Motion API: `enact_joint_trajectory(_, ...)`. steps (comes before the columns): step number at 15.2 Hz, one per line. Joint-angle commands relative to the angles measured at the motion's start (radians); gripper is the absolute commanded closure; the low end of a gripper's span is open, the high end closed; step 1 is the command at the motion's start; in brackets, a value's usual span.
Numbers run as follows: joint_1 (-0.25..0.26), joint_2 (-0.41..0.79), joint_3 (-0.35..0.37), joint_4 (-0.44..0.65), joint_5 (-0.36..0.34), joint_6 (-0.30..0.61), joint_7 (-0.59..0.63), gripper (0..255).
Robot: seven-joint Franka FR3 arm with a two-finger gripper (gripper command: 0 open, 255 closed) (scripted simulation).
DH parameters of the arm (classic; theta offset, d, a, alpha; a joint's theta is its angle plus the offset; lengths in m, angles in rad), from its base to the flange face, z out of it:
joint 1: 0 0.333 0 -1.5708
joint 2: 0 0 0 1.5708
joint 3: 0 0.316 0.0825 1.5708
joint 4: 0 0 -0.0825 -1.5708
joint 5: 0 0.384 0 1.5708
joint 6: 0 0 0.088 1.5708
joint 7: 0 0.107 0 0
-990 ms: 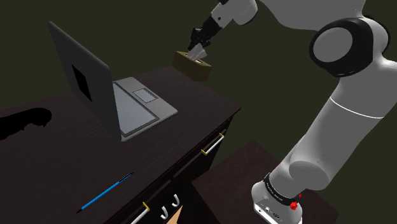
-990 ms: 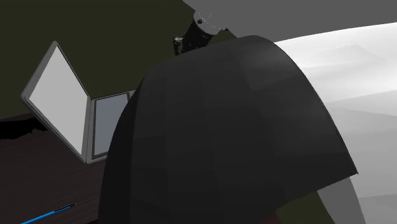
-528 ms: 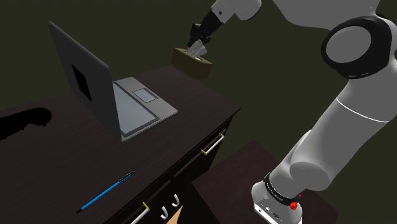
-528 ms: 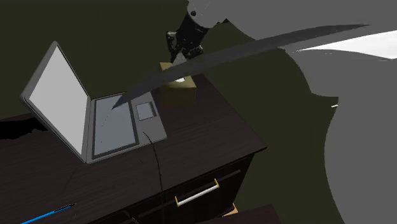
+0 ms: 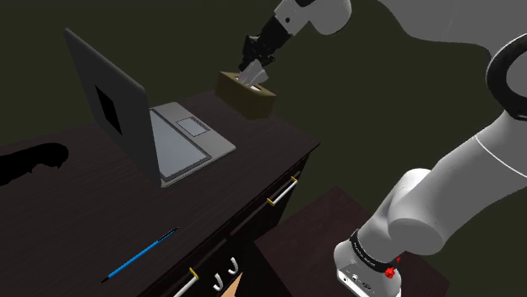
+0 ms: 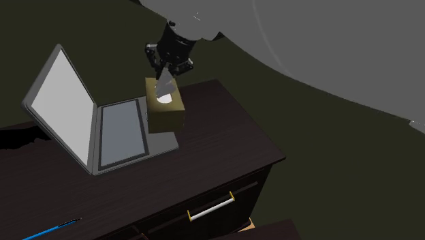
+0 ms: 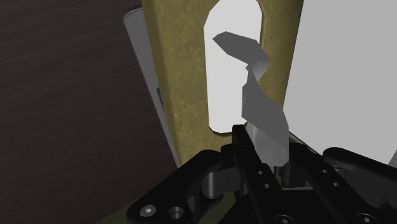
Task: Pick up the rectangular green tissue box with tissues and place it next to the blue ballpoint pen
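Shoulder cam beside stand point(image 5: 304, 232), 2nd ext. probably behind arm point(image 6: 306, 54), both overlook desk point(image 5: 253, 152), laptop point(image 5: 182, 139); wrist close-up.

The tissue box point(image 5: 246, 91) hangs under the gripper point(image 5: 252, 71), above the far end of the table point(image 5: 67, 194), by the touchpad side of the open laptop point(image 5: 156, 135). The laptop sits mid-table. The ballpoint pen point(image 5: 140, 255) lies near the table's front edge, well apart from the box, with the laptop between them.
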Motion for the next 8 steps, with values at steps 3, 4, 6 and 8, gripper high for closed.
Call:
enact_joint_trajectory(3, 0.028, -0.091, 0.060, -0.107, -0.023, 0.058, 0.082, 255)
enact_joint_trajectory(4, 0.035, -0.111, 0.076, -0.129, -0.027, 0.070, 0.104, 255)
enact_joint_trajectory(6, 0.049, -0.148, 0.111, -0.171, -0.035, 0.094, 0.149, 255)
enact_joint_trajectory(8, 0.061, -0.182, 0.147, -0.207, -0.041, 0.116, 0.196, 255)
